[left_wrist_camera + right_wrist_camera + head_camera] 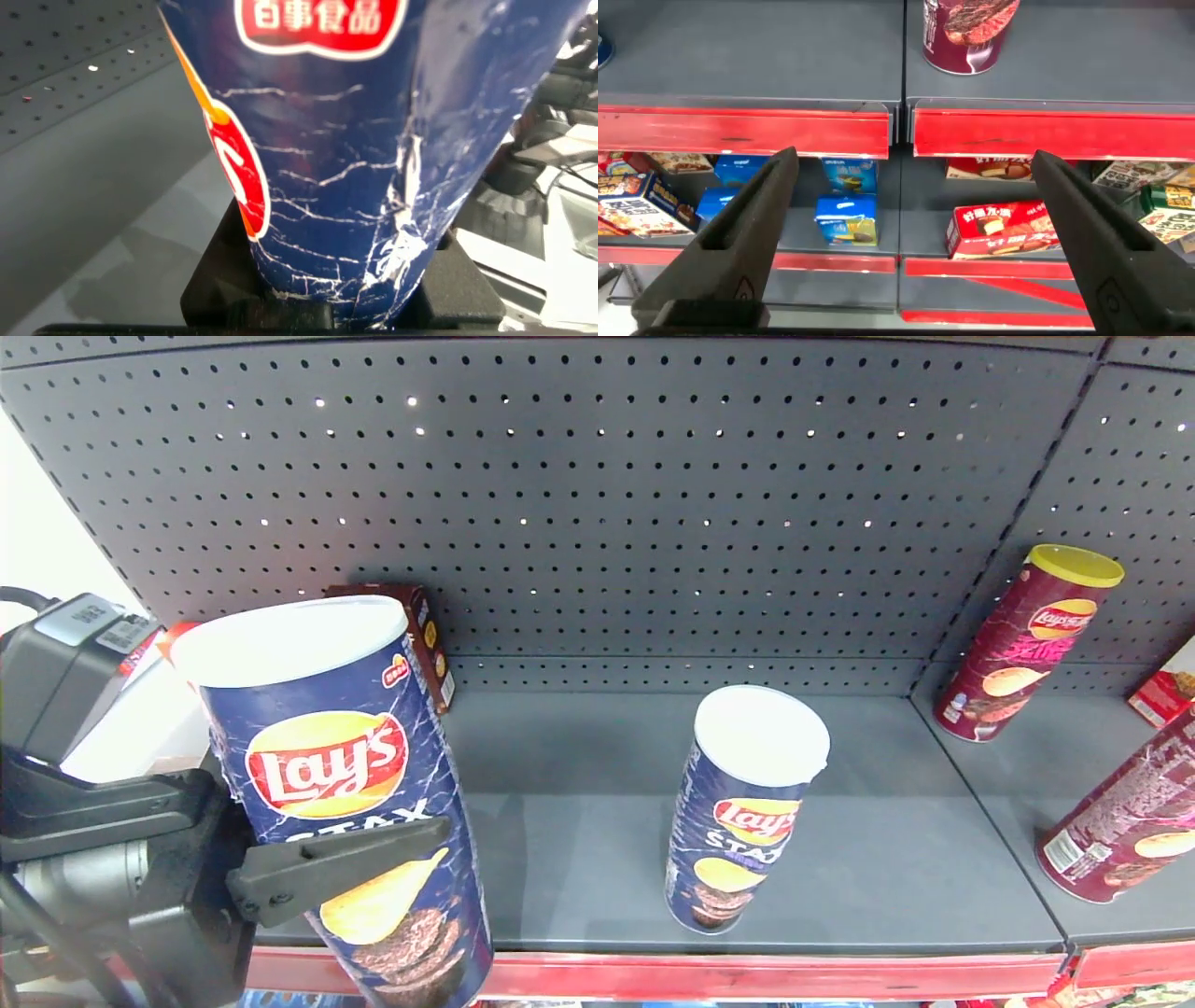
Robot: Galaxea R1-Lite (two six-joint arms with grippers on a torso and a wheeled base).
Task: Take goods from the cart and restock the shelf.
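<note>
I have the grey shelf [579, 859] across the whole head view, with its pegboard back panel [579, 504] rising behind and a red front lip [747, 975] along the near edge. My left gripper [373, 854] is clamped on a blue chip can [327, 747] at the left front. The can is tilted slightly and its lower end overlaps the lip. I cannot tell whether it hangs over the deck or in front of it. The left wrist view shows the can's wall [374, 187] seated between the jaws. A second blue can [742, 812] stands upright mid-shelf, near the front edge. Bare deck lies between the two cans, behind the second one to the back panel, and to its right up to the bay seam [990, 803]. In the right bay, one maroon can [1022, 644] stands by the back panel and another [1120, 831] near the front. A brown box [425, 639] sits in the back left corner against the panel. My right gripper [913, 157] is spread wide with nothing in it. It is low before the red lip, facing a lower shelf of blue boxes [845, 219] and a red box [1004, 229].
</note>
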